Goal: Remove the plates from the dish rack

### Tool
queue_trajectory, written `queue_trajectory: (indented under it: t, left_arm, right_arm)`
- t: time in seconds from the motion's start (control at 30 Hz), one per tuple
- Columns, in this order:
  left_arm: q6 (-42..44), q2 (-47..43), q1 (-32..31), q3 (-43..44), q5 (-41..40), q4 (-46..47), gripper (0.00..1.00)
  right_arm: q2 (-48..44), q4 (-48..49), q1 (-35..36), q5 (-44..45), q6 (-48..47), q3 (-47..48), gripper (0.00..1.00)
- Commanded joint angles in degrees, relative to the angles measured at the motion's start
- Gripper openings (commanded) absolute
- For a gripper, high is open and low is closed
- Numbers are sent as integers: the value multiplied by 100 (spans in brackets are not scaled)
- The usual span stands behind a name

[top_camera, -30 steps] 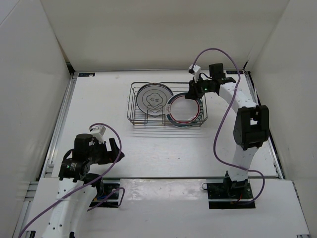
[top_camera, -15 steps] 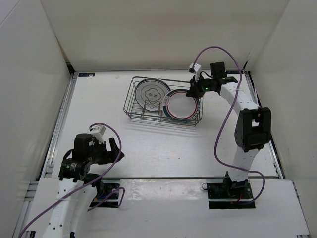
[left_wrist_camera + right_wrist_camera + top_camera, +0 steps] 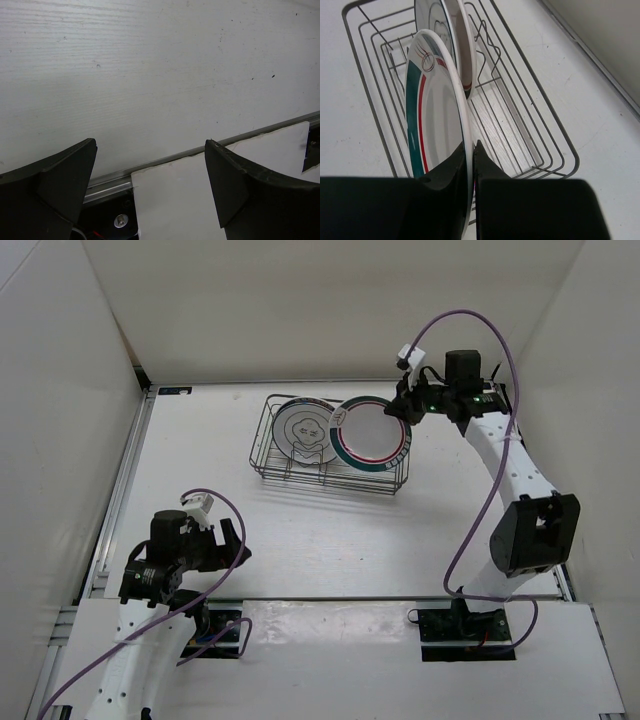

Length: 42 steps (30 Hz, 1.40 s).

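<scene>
Top external: right gripper [image 3: 401, 412] clenched on teal plate [image 3: 372, 435] rim at 2 o'clock for edgewise exit from rack [image 3: 290, 477]; left gripper [image 3: 150, 145] released.

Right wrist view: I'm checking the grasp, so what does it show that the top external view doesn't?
Only right wrist: the right gripper shut on the rim of the teal-banded plate, a finger on each face. Only top external: the left gripper, far from the dish rack. Both: that plate over the rack and a second plate standing inside.

White arms [image 3: 510, 455], black pincers [image 3: 150, 145], purple cables [image 3: 465, 312]
</scene>
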Motion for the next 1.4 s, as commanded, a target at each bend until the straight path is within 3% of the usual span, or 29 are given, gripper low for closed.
queue_trajectory:
  t: [0.0,0.33,0.43,0.47,0.53,0.7,0.87,1.03,1.37]
  left_arm:
    - [55,-41,48,-19,108,77,100]
    - [46,-32,48,-19,134,85,100]
    - [29,-41,48,-11,125,77,100]
    - [38,-41,48,-11,134,59,100]
    - [29,-50,39,-19,152,76,100]
    - [46,-15,48,-19,222,85,100]
    - [55,12,30,-28,257,94,100]
    - [64,47,39,-11,257,94,100]
    - [55,109,48,-19,231,103,100]
  right_arm:
    - [-456,550,0,1,504,-81,0]
    - [-1291,840,88,-751,2464,-221,0]
    - [-1896,1821,150,-955,3465,-1081,0]
    - [-2046,2095,158,-947,3963,-1997,0]
    - [-2714,2964,194,-921,4668,-2888,0]
    - [-3751,2881,281,-903,5225,-4560,0]
    - [-4683,2028,290,-842,5155,-5528,0]
    - [-5422,1790,281,-394,5356,-6415,0]
    - [-5484,3582,290,-358,6728,-8052,0]
